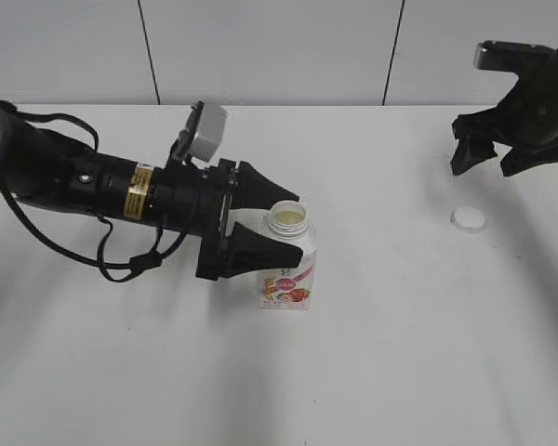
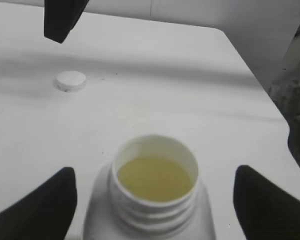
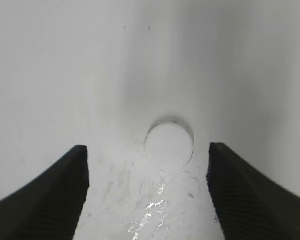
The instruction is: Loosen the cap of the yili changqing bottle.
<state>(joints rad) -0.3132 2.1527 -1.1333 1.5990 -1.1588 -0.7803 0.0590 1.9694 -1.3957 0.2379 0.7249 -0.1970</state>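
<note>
The yili changqing bottle (image 1: 286, 274) stands upright on the white table, uncapped, with pale yellowish liquid showing in its open neck (image 2: 155, 175). My left gripper (image 1: 296, 223) is open, one finger on each side of the bottle's neck and shoulders, with small gaps showing in the left wrist view (image 2: 155, 202). The cap (image 1: 468, 218) lies flat on the table to the right, apart from the bottle; it also shows in the left wrist view (image 2: 70, 81) and the right wrist view (image 3: 169, 146). My right gripper (image 1: 491, 167) is open and empty, hovering above the table just behind the cap (image 3: 147, 190).
The white table (image 1: 400, 353) ends at a grey panelled wall (image 1: 279, 46) at the back. A few wet drops (image 3: 157, 210) lie on the table near the cap. The left arm's cables (image 1: 121, 260) hang from the arm above the table at the left.
</note>
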